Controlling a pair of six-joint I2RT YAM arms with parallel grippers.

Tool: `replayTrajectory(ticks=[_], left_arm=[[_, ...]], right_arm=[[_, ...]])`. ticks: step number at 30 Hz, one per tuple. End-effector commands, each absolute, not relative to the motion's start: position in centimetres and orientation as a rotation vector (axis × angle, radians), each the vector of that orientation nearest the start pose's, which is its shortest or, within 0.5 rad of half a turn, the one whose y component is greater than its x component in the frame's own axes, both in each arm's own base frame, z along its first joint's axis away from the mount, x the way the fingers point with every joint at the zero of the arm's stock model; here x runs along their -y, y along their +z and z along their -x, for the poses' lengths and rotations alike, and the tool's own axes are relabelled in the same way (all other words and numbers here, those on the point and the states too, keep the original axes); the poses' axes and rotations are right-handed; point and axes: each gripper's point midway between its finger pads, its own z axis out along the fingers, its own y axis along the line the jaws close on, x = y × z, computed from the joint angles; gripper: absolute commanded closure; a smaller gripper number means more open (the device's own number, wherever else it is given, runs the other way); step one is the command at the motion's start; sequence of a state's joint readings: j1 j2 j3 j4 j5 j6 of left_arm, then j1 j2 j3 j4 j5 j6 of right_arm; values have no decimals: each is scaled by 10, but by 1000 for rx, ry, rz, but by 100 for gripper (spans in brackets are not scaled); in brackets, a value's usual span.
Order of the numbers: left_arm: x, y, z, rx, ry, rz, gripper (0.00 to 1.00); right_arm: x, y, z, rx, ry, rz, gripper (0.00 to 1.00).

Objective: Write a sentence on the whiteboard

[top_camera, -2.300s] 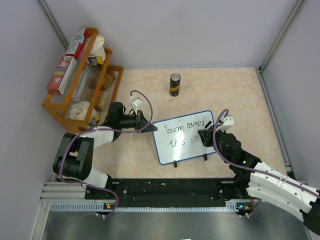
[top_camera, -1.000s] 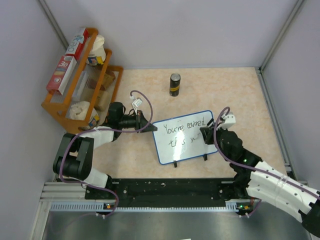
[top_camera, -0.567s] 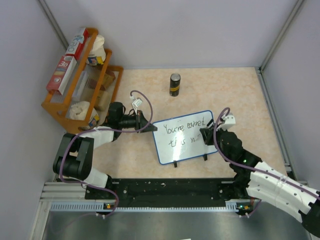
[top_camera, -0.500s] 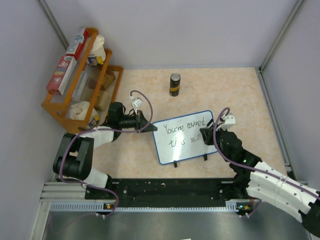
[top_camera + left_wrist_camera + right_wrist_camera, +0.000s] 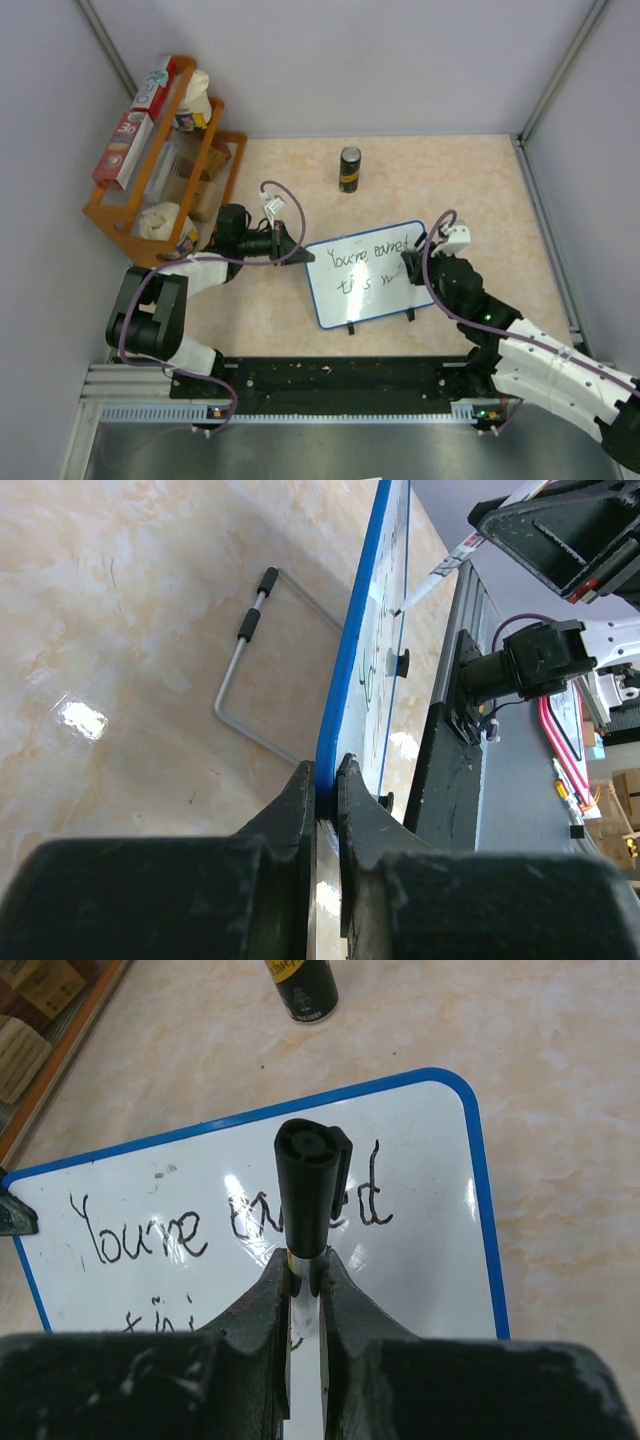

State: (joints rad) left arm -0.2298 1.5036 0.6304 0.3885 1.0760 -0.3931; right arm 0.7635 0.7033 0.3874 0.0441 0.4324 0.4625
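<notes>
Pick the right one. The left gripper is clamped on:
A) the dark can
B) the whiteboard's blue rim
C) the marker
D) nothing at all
B: in the left wrist view the left gripper pinches the edge of the whiteboard at its blue rim, while the marker sits in the right gripper.

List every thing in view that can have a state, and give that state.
whiteboard, gripped at its left edge
sentence, top line written, second line unfinished
marker, held, tip at the whiteboard
left gripper, shut on the whiteboard's rim
right gripper, shut on the marker
can, standing upright, apart from both grippers
</notes>
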Motion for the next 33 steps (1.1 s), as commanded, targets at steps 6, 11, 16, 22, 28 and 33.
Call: replayTrajectory(ticks=[6,11,16,22,28,33], left_arm=[[224,89,-272,-2104,-1335,-547,100],[224,88,-272,-2107,-1336,-546,100],[224,88,-272,-2106,-1336,-546,100],[224,88,-272,-2108,-1335,-545,100],[224,88,-272,-2106,-1334,-546,100],[224,88,-272,-2107,-1336,-546,100]], right_arm=[[-159,202,-267,-1747,456,-68,100],[-161,201,-266,-1758,465,-57,100],[-156,212,-258,-1718,502,-73,100],[-145,211,-253,-1697,485,-103,100],[-148,201,-257,-1725,470,-99,100],[-149,189,-259,-1746,462,-105,100]])
